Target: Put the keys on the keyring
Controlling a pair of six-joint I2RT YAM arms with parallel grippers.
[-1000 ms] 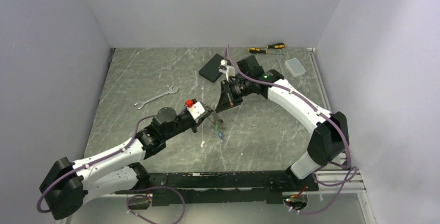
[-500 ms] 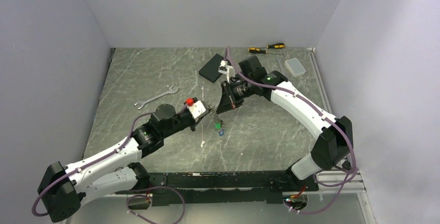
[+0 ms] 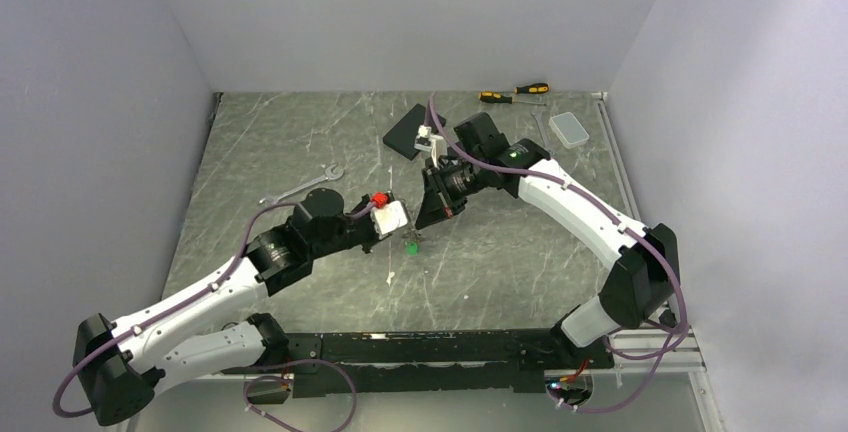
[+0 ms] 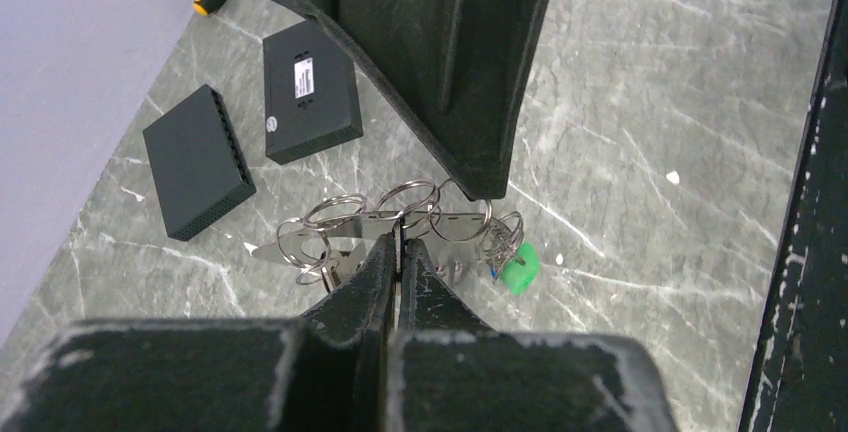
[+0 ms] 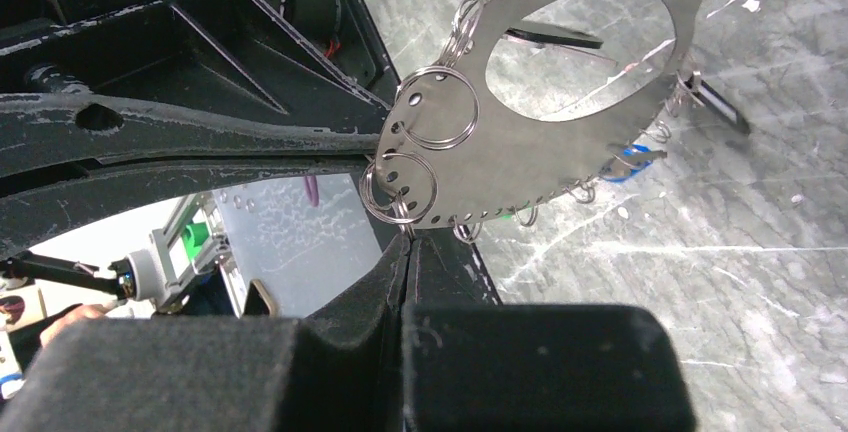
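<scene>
The keyring [image 5: 560,152] is a flat grey metal loop with a big oval opening and small split rings along its rim, held above the table between both arms. My right gripper [image 5: 408,237] is shut on its lower rim beside two split rings. My left gripper [image 4: 399,242] is shut on the rim from the opposite side, where the keyring [image 4: 440,222] shows edge-on. Keys hang from it: a green-headed key [image 4: 519,270], a blue-headed key [image 5: 625,164] and a black-headed key [image 5: 715,102]. From above, the green key [image 3: 411,247] dangles under the two grippers.
Two black boxes [image 4: 197,162] [image 4: 310,92] lie just behind the grippers. A wrench [image 3: 300,187] lies to the left. Two yellow-and-black screwdrivers [image 3: 515,92] and a clear plastic box [image 3: 570,129] sit at the back right.
My left arm has risen slightly beside the right gripper, both holding the keyring. The dangling green key has shifted left and slightly toward the front. The right gripper has edged slightly toward the front.
</scene>
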